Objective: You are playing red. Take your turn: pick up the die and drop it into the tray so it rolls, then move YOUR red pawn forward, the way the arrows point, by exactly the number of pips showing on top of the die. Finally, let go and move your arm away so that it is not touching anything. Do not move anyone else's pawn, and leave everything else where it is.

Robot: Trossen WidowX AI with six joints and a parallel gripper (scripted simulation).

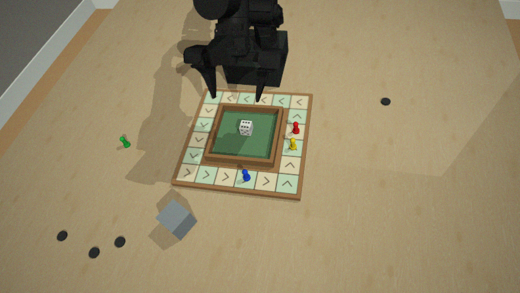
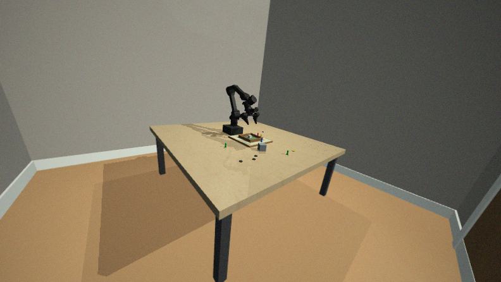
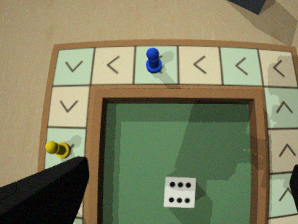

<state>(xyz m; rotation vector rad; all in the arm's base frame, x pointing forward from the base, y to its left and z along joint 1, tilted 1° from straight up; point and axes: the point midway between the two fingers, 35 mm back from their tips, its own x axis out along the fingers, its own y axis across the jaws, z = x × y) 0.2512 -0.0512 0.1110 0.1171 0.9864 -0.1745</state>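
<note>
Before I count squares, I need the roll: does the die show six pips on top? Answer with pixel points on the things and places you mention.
Yes, the die (image 1: 245, 127) (image 2: 250, 136) (image 3: 180, 192) shows two rows of three.

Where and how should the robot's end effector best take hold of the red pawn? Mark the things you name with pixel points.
Probably by the narrow neck under the round head of the red pawn (image 1: 295, 128) (image 2: 258, 134), coming from above. It stands upright, so its head is exposed; the yellow pawn (image 1: 293, 144) (image 2: 260, 135) (image 3: 58, 149) on the next square leaves less room beside it.
</note>
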